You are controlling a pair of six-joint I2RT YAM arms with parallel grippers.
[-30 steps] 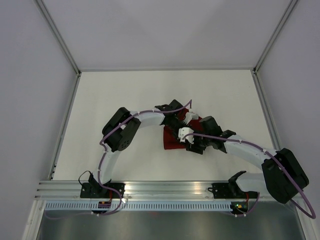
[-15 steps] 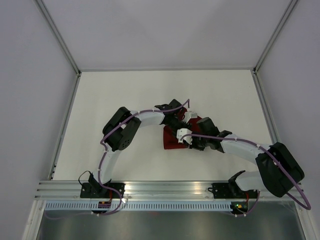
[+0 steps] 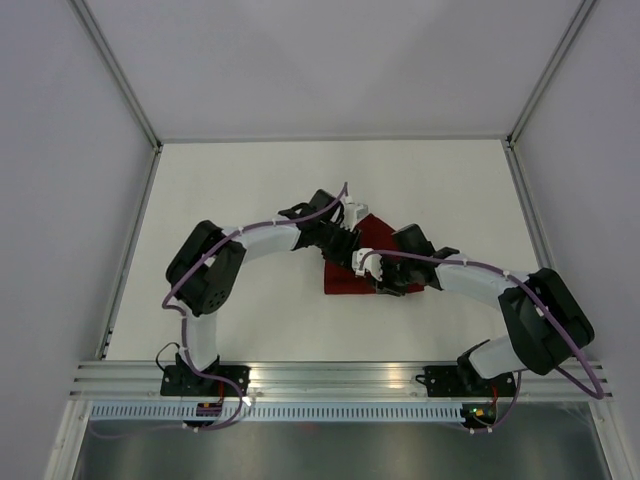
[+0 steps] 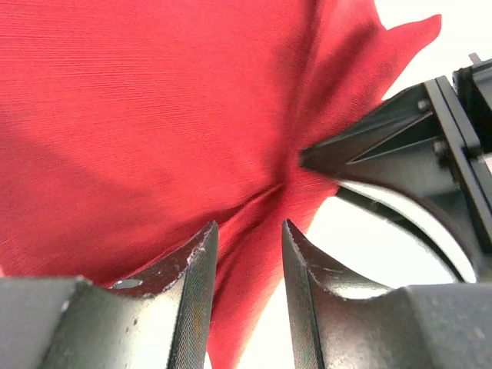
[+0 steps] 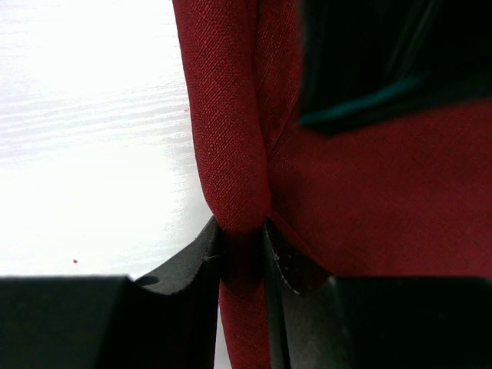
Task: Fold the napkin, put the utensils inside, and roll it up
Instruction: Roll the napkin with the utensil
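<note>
White table, crumpled maroon napkin near its middle.

Overhead I get bright, even light on the white table, shadows soft beneath the arms. Ahead of the left gripper the napkin looks smeared and soft. Left of the right gripper the table glares out; its own fingers sit dark and unfocused.

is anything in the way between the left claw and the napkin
Nothing visible does: the left claw sits open right at the napkin, cloth showing between its jaws. The right claw pinches a fold beside it.
</note>
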